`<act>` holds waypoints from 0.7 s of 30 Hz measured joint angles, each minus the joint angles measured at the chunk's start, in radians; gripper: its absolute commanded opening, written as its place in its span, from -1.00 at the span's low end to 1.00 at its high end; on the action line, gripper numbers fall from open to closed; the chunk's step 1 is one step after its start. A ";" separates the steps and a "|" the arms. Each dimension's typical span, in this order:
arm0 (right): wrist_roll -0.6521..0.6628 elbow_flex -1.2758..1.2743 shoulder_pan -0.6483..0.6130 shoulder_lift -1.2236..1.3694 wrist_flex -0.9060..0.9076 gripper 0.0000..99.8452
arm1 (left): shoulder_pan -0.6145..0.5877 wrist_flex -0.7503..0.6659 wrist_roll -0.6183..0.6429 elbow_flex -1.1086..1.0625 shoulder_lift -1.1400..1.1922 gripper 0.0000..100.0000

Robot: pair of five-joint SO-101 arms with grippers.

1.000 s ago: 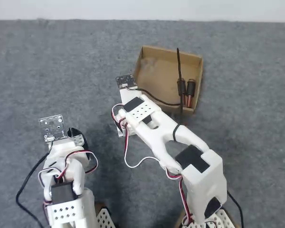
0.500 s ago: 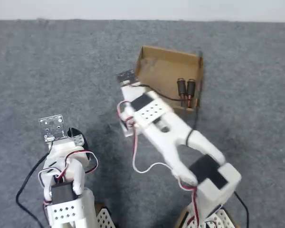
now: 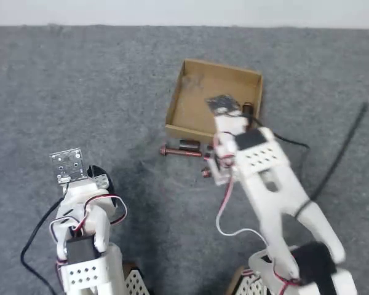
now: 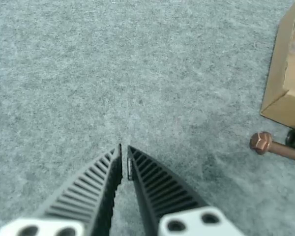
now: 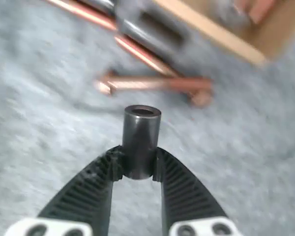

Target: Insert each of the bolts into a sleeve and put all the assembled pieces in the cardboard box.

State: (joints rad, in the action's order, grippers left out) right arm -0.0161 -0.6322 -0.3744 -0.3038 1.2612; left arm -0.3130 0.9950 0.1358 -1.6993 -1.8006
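Sleeve (image 5: 141, 137), short and black, stands upright with its open end up, clamped between the jaws of the right gripper (image 5: 137, 158) over the grey carpet (image 3: 80, 80). In the high view the cardboard box (image 3: 172, 114) sits at upper centre, and a copper-and-dark piece (image 3: 247, 109) shows inside by its right wall. Just below the box's front wall lies a long bolt (image 3: 171, 150) with a second sleeve (image 3: 188, 145) against it; whether that bolt runs through it I cannot tell. Another bolt (image 5: 155, 83) lies nearer the right arm. At lower left, the left gripper (image 4: 124, 149) has its jaws drawn nearly together, holding nothing.
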 measured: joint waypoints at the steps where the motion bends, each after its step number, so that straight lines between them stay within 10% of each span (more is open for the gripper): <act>1: 0.017 -0.034 0.040 -0.023 0.000 -0.99 | 0.000 0.000 0.000 0.000 0.000 -0.97; 21: 0.206 -0.571 0.551 -0.316 -0.322 -0.99 | 0.124 0.052 -0.008 0.000 0.000 -0.97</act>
State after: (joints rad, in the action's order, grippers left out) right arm 0.1895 -1.2029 0.1765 -0.6199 0.9390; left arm -0.1887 1.0472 0.1281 -1.6993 -1.8006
